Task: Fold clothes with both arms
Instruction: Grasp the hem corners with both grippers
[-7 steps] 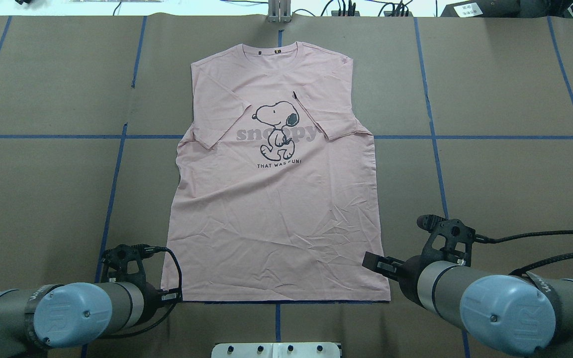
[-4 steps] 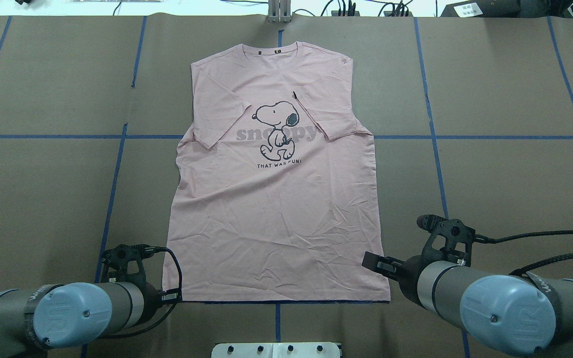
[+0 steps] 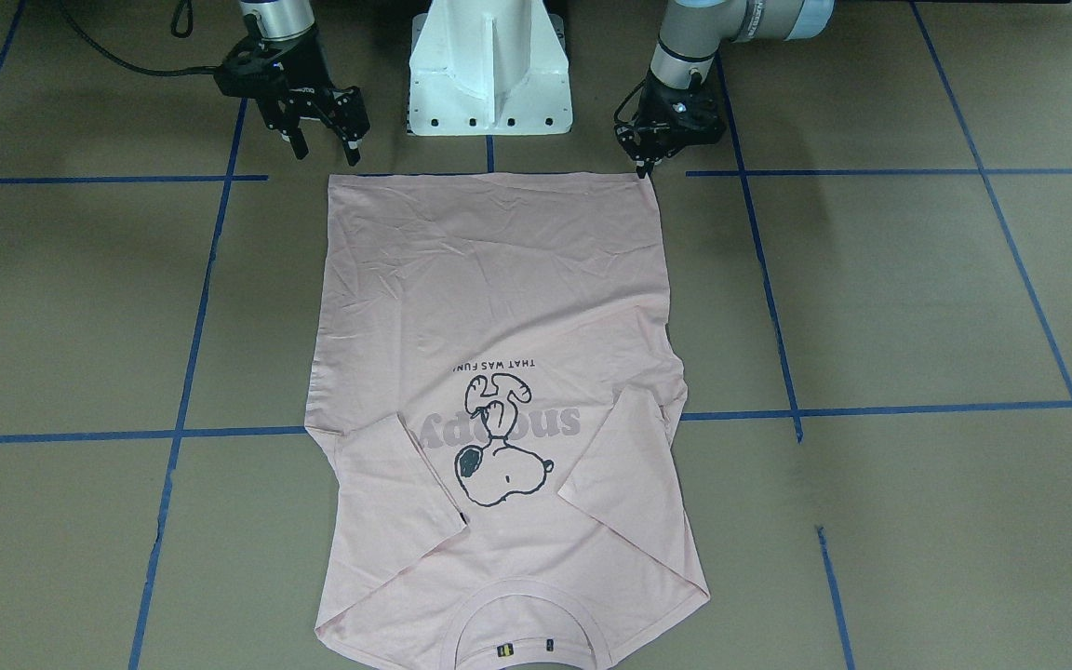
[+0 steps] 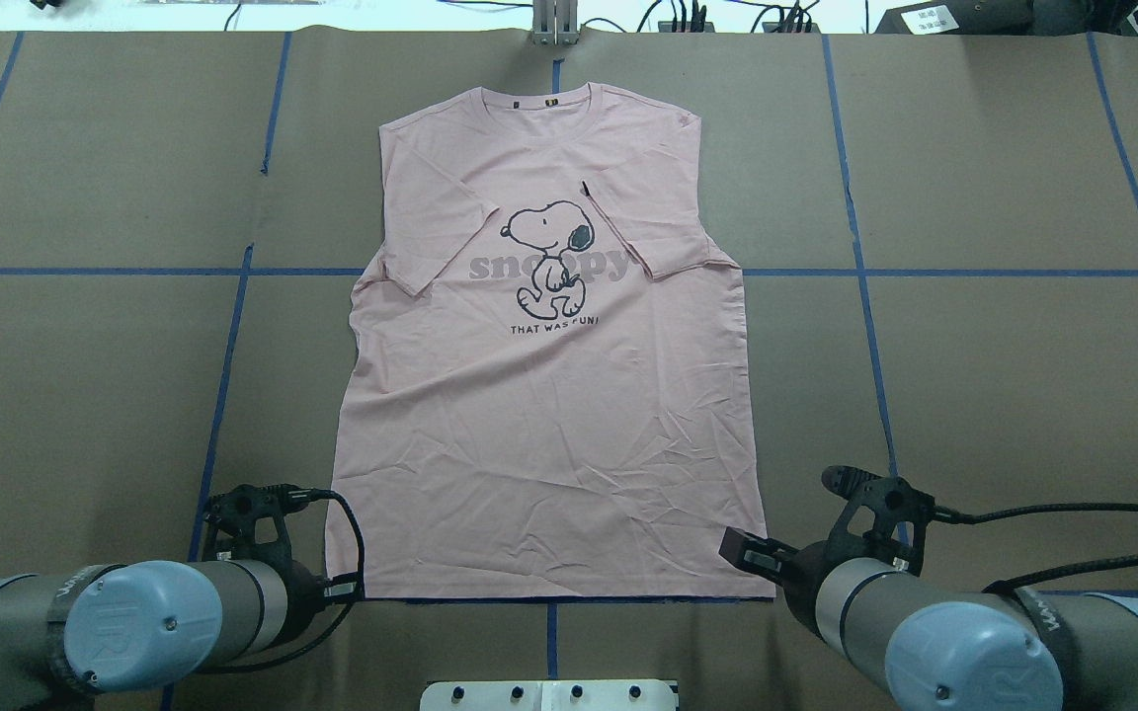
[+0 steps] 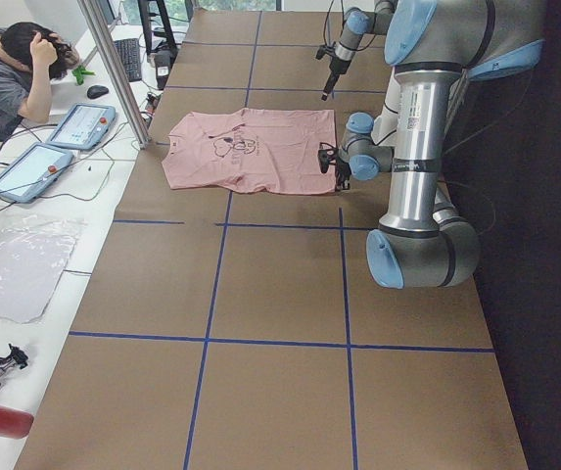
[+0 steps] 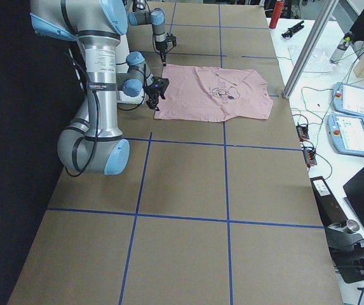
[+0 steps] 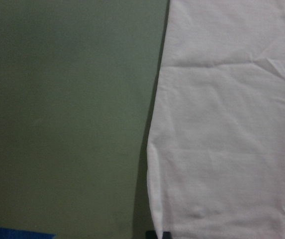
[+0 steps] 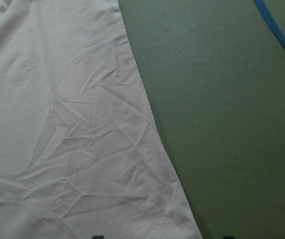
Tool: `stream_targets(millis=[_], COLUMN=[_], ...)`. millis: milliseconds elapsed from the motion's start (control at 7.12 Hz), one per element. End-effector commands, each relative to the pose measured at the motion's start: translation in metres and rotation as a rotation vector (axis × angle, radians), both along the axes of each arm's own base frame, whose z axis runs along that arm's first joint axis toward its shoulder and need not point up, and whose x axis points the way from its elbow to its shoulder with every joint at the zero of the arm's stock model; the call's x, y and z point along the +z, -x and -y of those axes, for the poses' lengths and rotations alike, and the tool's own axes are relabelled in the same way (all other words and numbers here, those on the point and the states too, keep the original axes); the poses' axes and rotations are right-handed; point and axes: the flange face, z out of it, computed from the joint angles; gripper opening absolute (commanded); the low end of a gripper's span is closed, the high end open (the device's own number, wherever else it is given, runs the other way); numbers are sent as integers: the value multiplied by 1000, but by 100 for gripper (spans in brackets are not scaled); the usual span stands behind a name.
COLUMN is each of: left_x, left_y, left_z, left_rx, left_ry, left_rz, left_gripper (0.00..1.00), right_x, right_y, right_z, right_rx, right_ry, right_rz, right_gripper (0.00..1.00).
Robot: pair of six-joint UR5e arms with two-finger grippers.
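Pink shirt [image 4: 549, 415] flat on brown table [image 4: 1004, 375], print up, sleeves folded inward, left gripper [image 3: 643, 166] at shirt's left hem corner, fingers pressed together, hold on cloth unclear, right gripper [image 3: 324, 154] spread, just beside right hem corner.

T-shirt [image 4: 549, 415] on table [image 4: 1023, 178], L gripper [image 3: 645, 162] at left hem corner — R gripper [image 3: 324, 149], right

- A pale pink shirt [image 7: 222, 124] fills the right half, lying flat with soft creases.
- Its side edge runs top to bottom, bowing slightly.
- Bare brown table [image 7: 62, 109] lies to the left.
- Blue tape [image 7: 13, 233] shows at the bottom-left corner.
- A small dark shape [image 7: 157, 234] sits at the bottom edge.
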Motion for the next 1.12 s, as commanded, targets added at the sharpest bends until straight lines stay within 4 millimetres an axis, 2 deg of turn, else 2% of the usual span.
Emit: stream_targets(millis=[0, 140, 421, 982], left_x=[-5, -5, -6, -7], left_y=[-1, -1, -1, 0], left_z=[0, -1, -1, -1], left_rx=[1, 2, 2, 3], left_ry=[1, 3, 2, 3], left_rz=[-11, -10, -13, -16], left_gripper=[0, 0, 0, 0], right_x=[23, 30, 32, 42], right_y=[26, 34, 40, 48], right_z=[-26, -29, -36, -38], right_rx=[24, 28, 31, 28], right_ry=[1, -8, -3, -7], right_rz=[-35, -50, -48, -71], right_gripper=[76, 74, 64, 63])
